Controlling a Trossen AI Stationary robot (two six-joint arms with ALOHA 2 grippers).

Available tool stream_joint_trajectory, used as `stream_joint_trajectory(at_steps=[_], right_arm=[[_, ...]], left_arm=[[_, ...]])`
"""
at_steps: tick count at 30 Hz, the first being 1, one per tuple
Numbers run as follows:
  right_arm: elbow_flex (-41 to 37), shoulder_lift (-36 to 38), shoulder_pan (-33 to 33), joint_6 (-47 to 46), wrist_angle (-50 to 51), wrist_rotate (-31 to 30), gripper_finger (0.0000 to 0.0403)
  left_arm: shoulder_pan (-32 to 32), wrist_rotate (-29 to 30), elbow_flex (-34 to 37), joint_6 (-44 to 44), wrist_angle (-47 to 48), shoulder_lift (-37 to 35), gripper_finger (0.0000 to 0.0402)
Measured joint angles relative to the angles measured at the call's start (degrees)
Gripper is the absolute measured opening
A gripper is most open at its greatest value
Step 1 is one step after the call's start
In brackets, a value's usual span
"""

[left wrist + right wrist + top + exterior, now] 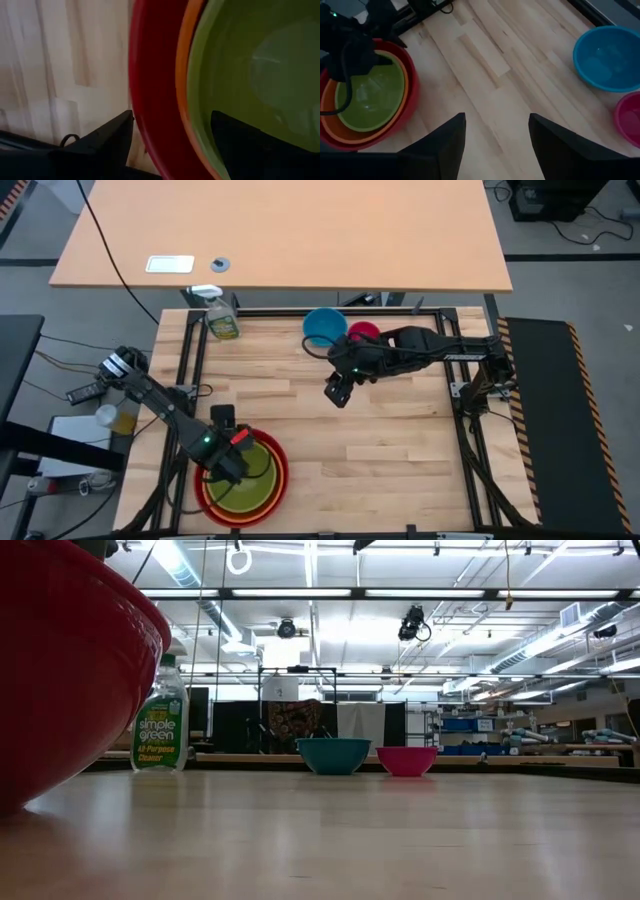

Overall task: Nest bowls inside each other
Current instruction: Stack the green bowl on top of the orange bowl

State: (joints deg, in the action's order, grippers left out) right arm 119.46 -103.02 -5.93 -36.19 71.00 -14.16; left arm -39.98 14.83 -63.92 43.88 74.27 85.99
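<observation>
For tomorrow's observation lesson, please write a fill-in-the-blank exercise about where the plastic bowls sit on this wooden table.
1. The round yellow-green plastic bowl sits inside the ____ bowl.
2. The outermost bowl of that stack is ____.
3. Beside the round blue plastic bowl stands the small ____ bowl.
4. The left gripper has its open jaws astride the stack's ____.

Missing words: orange; red; magenta-pink; rim

The spray bottle [160, 723] at the far left of the table carries a label reading "simple green" in white letters on green, with "All-Purpose Cleaner" in smaller print beneath. No other writing can be read on the bowls, the table or in the room behind.
</observation>
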Motion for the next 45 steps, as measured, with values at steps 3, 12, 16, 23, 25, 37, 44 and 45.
stream_joint_trajectory(at_steps=[3, 12, 16, 23, 25, 37, 44, 45], right_arm=[[0.00, 0.00, 0.00, 0.31, -1.04, 0.13, 0.0223], [0.00, 0.00, -0.02, 0.42, -2.16, 0.57, 0.0221], [0.00, 0.00, -0.42, 0.42, -2.25, 0.74, 0.0221], [0.00, 0.00, -1.43, 0.42, -2.84, 0.77, 0.0221], [0.00, 0.00, -1.55, 0.40, -2.87, 0.77, 0.0221], [0.00, 0.00, -1.87, 0.42, -5.11, 0.70, 0.0221], [0.00, 0.00, -2.22, 0.40, -6.08, 0.46, 0.0221], [0.00, 0.00, -2.29, 0.40, -6.08, 0.45, 0.0221]], left_arm=[[-0.01, 0.52, -0.03, 0.86, 0.96, 0.00, 0.0270], [-1.48, 1.49, -1.06, 3.44, 1.41, 0.00, 0.0270], [-2.99, 5.12, 0.78, 4.56, -1.31, 0.27, 0.0270], [-1.94, 2.57, 1.15, 4.26, 0.73, 1.18, 0.0270], [-1.41, 1.96, -1.17, 3.49, 0.73, 0.93, 0.0270], [-3.36, 8.04, -3.20, 2.63, 4.85, -0.10, 0.0270], [-3.35, 8.02, 0.79, 3.20, 4.27, -0.13, 0.0270], [-3.35, 7.96, 1.13, 3.04, 4.20, -0.13, 0.0270]])
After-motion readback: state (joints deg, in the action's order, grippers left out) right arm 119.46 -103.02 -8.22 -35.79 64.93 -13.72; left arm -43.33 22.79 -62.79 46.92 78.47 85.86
